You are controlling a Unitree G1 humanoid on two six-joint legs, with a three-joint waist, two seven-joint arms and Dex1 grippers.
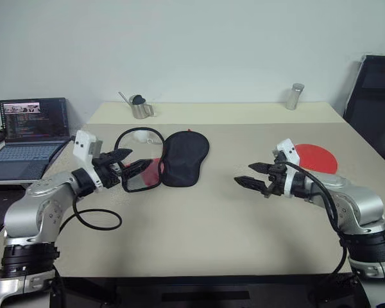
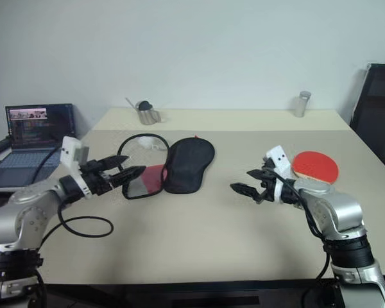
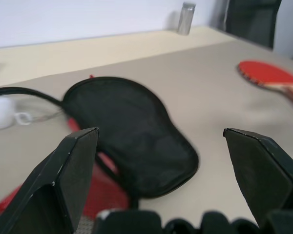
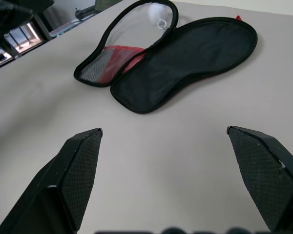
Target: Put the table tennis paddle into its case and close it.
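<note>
A laptop [image 1: 31, 138] is sitting open at the far left, on a lower surface beside the desk [image 1: 199, 224]. The left claw [image 1: 129, 165] is hovering well above the desk with its two black fingers [image 3: 68, 180] spread wide and nothing between them, pointing toward the case [image 1: 173, 157]. The case is lying unzipped near the middle of the desk, opened out flat into two halves: the black fabric half is lying on the right, and the mesh half edged with the black zip is lying on the left, with red showing through at its near end. The left claw's fingertips are reaching over the near corner of the mesh half; they are not touching it. A small white object [image 4: 160, 13] is resting inside the far end of the mesh half. Farther back a metal cup [image 1: 141, 108] is standing near the desk's rear edge. The right claw [image 1: 251, 174] is hanging over bare desk well to the right of the case, fingers [image 4: 73, 170] fully apart and holding nothing, aimed toward the case. The paddle [image 2: 316, 164] is lying red face up on the desk just behind the right arm, well apart from the case. A metal cylinder [image 1: 294, 96] is standing at the back right, and a black chair [image 1: 375, 102] is standing beyond the desk's right edge.
</note>
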